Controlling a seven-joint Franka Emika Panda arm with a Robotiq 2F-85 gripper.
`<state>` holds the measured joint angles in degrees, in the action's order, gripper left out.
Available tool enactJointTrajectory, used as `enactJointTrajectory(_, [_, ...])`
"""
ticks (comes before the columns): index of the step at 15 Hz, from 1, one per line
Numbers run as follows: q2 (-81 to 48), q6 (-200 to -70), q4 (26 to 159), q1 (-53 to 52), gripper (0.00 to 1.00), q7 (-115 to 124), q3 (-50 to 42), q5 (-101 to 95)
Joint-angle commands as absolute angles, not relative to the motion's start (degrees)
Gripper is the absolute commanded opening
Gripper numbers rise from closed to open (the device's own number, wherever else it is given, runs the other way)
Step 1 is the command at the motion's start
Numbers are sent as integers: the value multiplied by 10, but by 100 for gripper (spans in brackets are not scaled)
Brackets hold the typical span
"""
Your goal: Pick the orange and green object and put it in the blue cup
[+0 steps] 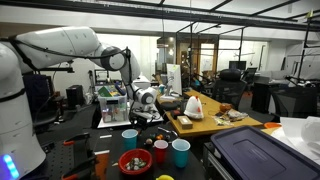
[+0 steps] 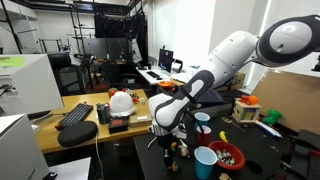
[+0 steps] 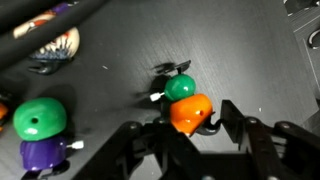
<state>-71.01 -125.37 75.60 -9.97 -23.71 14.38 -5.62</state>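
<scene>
Dark tabletop (image 3: pixel 110 60): orange-and-green round plastic toy (image 3: pixel 185 100) sits between the black Robotiq gripper's (image 3: pixel 186 128) fingers, which are clamped on it. Green-and-purple plastic toy (image 3: pixel 40 128) lies off to one side, well apart. Light-blue plastic cup (image 1: pixel 181 152) stands nearby.

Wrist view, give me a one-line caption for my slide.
End effector gripping an orange and green toy on a dark table.
</scene>
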Motion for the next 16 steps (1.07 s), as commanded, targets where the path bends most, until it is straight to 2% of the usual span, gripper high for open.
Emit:
enactJointTrajectory(1, [-644, -1253, 806, -80, 28, -239, 159, -45])
enactJointTrajectory(9, [-490, -1221, 882, -48, 28, -199, 142, -14])
enactJointTrajectory(16, [-399, -1201, 914, 5, 28, -124, 74, 23])
